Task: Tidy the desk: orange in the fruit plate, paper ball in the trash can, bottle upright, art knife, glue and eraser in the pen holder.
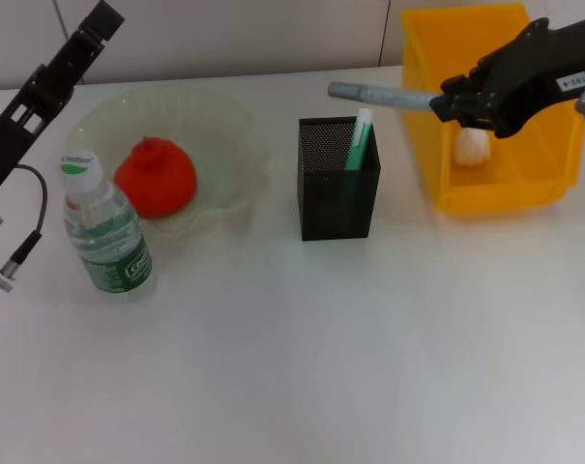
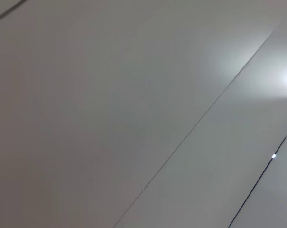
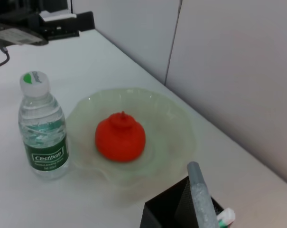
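Done already: orange (image 1: 155, 177) in fruit plate (image 1: 229, 130), paper ball (image 1: 472, 145) in trash can (image 1: 524, 188), bottle (image 1: 105, 232) upright. Remaining: grey stick (image 1: 379, 95), clenched in right hand (image 1: 447, 104), just above pen holder (image 1: 337, 193).

A smooth, matte white desk top (image 1: 302, 348) fills nearly the whole scene from near edge to far edge. Along its far side stands a pale grey partition wall (image 1: 234, 34) made of flat panels, with a thin vertical seam (image 1: 385, 31) between two of them toward the right. Soft, even light falls from above, leaving faint shadows on the surface.
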Robot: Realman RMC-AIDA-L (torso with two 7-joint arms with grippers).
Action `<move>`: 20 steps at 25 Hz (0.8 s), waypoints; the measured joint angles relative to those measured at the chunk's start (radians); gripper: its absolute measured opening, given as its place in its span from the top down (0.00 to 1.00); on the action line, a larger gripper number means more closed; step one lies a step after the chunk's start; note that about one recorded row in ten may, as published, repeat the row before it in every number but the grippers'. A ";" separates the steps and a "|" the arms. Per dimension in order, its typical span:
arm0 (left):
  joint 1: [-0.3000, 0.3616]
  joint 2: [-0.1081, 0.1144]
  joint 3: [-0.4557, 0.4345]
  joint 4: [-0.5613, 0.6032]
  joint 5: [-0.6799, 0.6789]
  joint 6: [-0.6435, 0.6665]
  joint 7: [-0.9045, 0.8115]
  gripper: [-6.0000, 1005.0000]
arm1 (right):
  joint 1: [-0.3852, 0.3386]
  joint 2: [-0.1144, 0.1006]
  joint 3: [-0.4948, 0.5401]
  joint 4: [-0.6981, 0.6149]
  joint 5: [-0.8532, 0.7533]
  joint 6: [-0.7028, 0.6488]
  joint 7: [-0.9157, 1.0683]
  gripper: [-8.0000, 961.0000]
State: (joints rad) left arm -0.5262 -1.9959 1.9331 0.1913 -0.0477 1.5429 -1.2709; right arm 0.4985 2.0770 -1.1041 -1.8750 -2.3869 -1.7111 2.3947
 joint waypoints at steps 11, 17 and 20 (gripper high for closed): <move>0.001 0.001 -0.001 0.000 0.000 0.005 -0.001 0.19 | 0.037 0.000 0.000 0.162 -0.039 0.085 -0.025 0.84; 0.003 0.002 -0.003 0.001 0.000 0.014 -0.001 0.19 | 0.063 0.000 -0.002 0.231 -0.041 0.099 -0.035 0.84; 0.003 0.002 -0.004 0.001 -0.001 0.016 -0.001 0.19 | 0.071 0.000 -0.010 0.258 -0.041 0.114 -0.037 0.84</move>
State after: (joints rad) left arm -0.5231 -1.9939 1.9296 0.1918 -0.0485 1.5584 -1.2717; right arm 0.5694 2.0770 -1.1140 -1.6170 -2.4281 -1.5969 2.3581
